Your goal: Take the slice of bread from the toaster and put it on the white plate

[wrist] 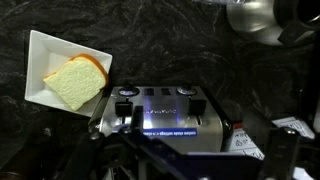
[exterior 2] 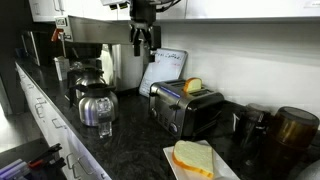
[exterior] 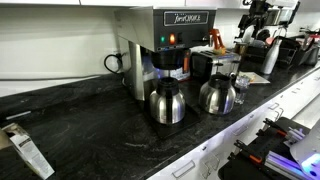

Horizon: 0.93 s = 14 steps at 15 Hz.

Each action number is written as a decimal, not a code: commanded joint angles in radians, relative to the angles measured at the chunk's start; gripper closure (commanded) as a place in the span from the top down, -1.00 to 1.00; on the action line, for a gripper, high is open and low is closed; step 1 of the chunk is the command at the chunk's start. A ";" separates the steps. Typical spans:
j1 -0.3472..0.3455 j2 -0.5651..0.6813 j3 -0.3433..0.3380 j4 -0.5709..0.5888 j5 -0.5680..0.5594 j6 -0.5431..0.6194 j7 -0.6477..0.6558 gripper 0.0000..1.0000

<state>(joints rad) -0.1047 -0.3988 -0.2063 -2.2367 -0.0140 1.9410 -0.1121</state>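
**Open gripper in the air, bread standing in the toaster**

In an exterior view, two rounded steel carafes [exterior 2: 95,103] stand at the left on the black speckled counter [exterior 2: 130,150], in front of a steel coffee brewer [exterior 2: 118,62]. At upper centre, the black two-fingered gripper [exterior 2: 145,47] hangs in the air with its fingers spread apart and nothing between them. It is up and to the left of the dark boxy toaster with shiny metal parts [exterior 2: 183,110]. A small tan-orange slice of bread [exterior 2: 193,86] sticks up from the toaster's top. At the lower right lies a square white plate [exterior 2: 224,167], near the toaster but apart from it, bearing a pale yellow bread piece [exterior 2: 192,157]. In the wrist view the white plate [wrist: 42,55] with that piece [wrist: 75,83] sits upper left, and the toaster [wrist: 165,112] is lower centre.
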 commanded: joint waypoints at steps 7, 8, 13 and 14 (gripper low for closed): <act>-0.108 -0.023 0.098 -0.185 -0.201 0.339 0.272 1.00; -0.068 -0.031 0.067 -0.175 -0.140 0.298 0.202 1.00; -0.092 -0.026 0.086 -0.181 -0.176 0.316 0.251 1.00; -0.092 -0.026 0.086 -0.181 -0.176 0.316 0.252 1.00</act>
<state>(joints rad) -0.1875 -0.4251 -0.1287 -2.4202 -0.1959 2.2596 0.1442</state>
